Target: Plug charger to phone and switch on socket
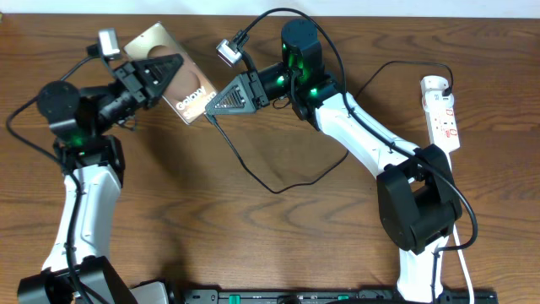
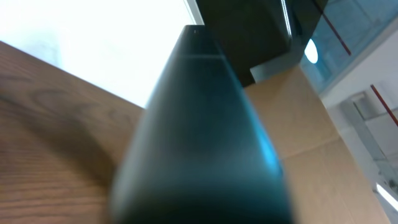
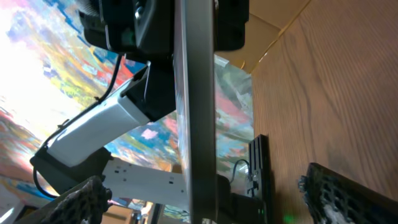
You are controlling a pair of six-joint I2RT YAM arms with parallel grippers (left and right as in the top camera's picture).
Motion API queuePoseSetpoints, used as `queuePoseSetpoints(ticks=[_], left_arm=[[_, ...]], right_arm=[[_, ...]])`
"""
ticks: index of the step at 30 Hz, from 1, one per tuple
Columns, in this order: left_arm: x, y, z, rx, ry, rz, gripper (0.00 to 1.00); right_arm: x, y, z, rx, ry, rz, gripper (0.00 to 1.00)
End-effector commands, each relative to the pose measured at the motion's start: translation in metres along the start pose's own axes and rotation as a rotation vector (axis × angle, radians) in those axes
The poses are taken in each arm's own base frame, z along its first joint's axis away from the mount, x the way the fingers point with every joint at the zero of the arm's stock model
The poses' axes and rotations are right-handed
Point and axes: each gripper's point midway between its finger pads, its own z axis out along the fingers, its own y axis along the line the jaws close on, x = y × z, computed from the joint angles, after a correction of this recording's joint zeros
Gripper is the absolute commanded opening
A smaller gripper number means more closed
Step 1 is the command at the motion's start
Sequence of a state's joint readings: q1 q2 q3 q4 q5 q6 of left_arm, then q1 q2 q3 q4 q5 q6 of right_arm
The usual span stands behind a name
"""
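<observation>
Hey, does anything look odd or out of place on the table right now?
The phone isn't lying flat: the left gripper holds it tilted above the table. The charger trails from near its lower edge in a loose loop. Whether it is plugged in I cannot tell. Nothing looks damaged or spilled.

left pincer [image 1: 173,67] clamped shut, right pincer [image 1: 213,105] spread wide, both arms reaching inward

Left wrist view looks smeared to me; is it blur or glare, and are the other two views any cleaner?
Left wrist: a dark shape fills the middle, out of focus, with blown-out white at upper left. Right wrist: the phone, seen edge-on, is fairly sharp. Overhead: evenly lit and sharp, only soft shadows.
</observation>
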State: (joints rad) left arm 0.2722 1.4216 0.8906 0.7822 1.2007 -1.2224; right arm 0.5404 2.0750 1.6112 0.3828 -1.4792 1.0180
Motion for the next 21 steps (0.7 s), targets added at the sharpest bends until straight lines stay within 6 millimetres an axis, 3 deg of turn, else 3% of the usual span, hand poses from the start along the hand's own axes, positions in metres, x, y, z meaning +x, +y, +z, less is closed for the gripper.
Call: queuePoseSetpoints(ticks=[1, 4, 7, 16, 21], left_arm=[[-0.015, 0.000, -0.016, -0.012, -0.039, 0.042, 0.07], [-0.017, 0.004, -0.024, -0.024, -0.039, 0.034, 0.07], [-0.007, 0.017, -0.026, -0.053, 0.005, 0.033, 0.07], [0.052, 0.111, -0.047, -0.376, 0.107, -0.096, 0.07], [0.075, 0.147, -0.069, -0.588, 0.130, -0.157, 0.08]], right_arm=[[-0.007, 0.003, -0.002, 0.008, -0.016, -0.021, 0.99], [-0.007, 0.003, -0.002, 0.008, -0.017, -0.036, 0.99], [-0.007, 0.002, -0.002, 0.009, -0.018, -0.058, 0.99], [-0.013, -0.013, -0.014, 0.061, -0.075, -0.023, 0.99], [-0.009, -0.051, -0.030, 0.186, -0.144, 0.084, 0.99]])
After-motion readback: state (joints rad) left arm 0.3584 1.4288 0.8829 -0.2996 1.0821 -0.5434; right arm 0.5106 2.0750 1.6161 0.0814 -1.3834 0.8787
